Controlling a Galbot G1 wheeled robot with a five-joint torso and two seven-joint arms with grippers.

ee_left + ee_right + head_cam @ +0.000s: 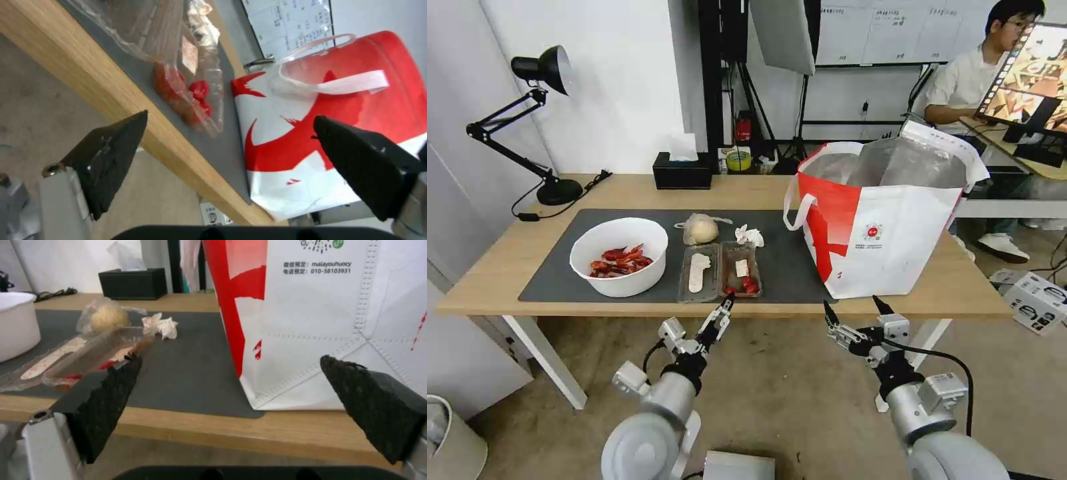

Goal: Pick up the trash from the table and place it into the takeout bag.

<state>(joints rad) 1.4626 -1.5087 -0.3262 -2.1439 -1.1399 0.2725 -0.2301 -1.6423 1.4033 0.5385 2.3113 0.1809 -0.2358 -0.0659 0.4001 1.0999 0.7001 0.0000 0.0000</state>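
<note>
Left gripper (725,308): it was held just above the near edge of the table (507,267), tips pointed forward at the near end of the clamshell tray (720,270). In the left wrist view its jaws were seen spread wide, with nothing between them and nothing touched.

Right gripper (854,312): it was held above table height, in front of the takeout bag (887,227). Its jaws were also spread wide and empty.

Clamshell tray: it was laid open on the dark mat (547,267), with the long axis running from the near edge away toward the wall. Red scraps were seen in its right half, directly ahead of the left gripper. The left arm was judged the nearer one.

Other trash: the bun in its bag (700,229) and the crumpled tissue (749,235) were placed just behind the tray; the bowl of crayfish shells (619,257) was placed to its left.

Takeout bag: it was stood upright on the right part of the table, mouth open, near the tray but apart from it.

Judgement: the trash was not yet picked up; a short reach forward and downward was needed.
</note>
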